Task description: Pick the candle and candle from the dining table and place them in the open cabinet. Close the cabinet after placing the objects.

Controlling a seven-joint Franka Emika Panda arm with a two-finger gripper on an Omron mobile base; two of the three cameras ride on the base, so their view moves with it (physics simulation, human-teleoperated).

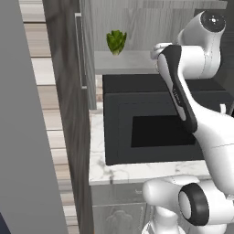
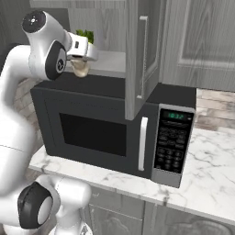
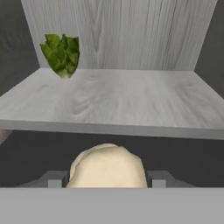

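Candle point(image 3: 107, 166) in hand point(image 3: 107, 178), unlabelled

a home kitchen is shown, rendered rather than filmed. a black microwave point(image 2: 114, 126) with a keypad and green display is set on a white, grey-veined marble counter point(image 2: 206, 174). above it a grey wood-grain wall cabinet point(image 2: 137, 55) with tall panelled doors is mounted, its pale shelf point(image 3: 113, 98) laid bare. a leafy green vegetable point(image 3: 61, 54) is kept on that shelf. panelled base cabinets point(image 1: 116, 215) are seen beneath the counter, and a brick-patterned wall point(image 1: 45, 91) behind.
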